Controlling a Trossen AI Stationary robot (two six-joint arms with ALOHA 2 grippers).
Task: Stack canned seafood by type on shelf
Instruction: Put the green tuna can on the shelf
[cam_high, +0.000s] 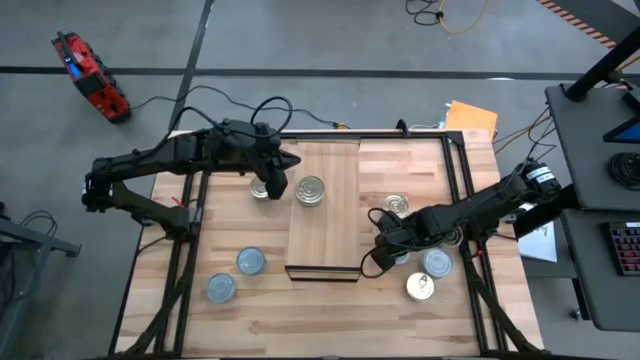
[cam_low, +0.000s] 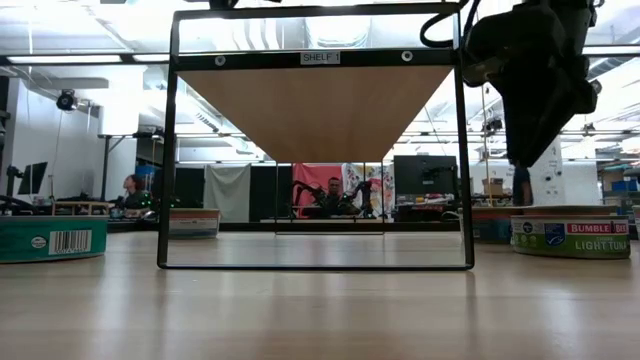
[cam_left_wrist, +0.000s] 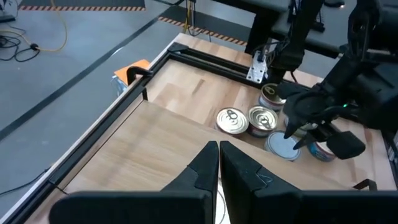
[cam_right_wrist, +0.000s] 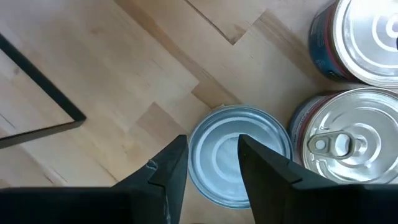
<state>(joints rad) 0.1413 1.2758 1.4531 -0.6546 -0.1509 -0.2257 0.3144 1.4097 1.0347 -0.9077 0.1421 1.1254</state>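
The shelf (cam_high: 323, 215) is a pale plank in the middle of the table, with one silver-topped can (cam_high: 311, 190) on its far part. Another can (cam_high: 266, 187) sits just left of it on the table. My left gripper (cam_left_wrist: 217, 155) hangs shut above the shelf's far left corner, holding nothing. Near the shelf's near right corner my right gripper (cam_right_wrist: 214, 158) points down, open a little, right over a pale blue-grey-topped can (cam_right_wrist: 239, 162) that stands on the table. Two ring-pull cans (cam_right_wrist: 339, 146) (cam_right_wrist: 367, 40) stand beside that can. My right gripper points down over the top of the pale-topped can. One fingertip (cam_right_wrist: 168, 165) is at the can's rim and the other (cam_right_wrist: 264, 165) over its lid (cam_right_wrist: 217, 149). I cannot tell whether they touch it. The can stands flat on the table.
More cans stand on the table: two at the near left (cam_high: 250, 261) (cam_high: 221, 289), and others at the right (cam_high: 396, 205) (cam_high: 437, 262) (cam_high: 420, 287). A black frame (cam_low: 318, 265) carries the shelf above the tabletop. The table has a black rim (cam_high: 455, 180).
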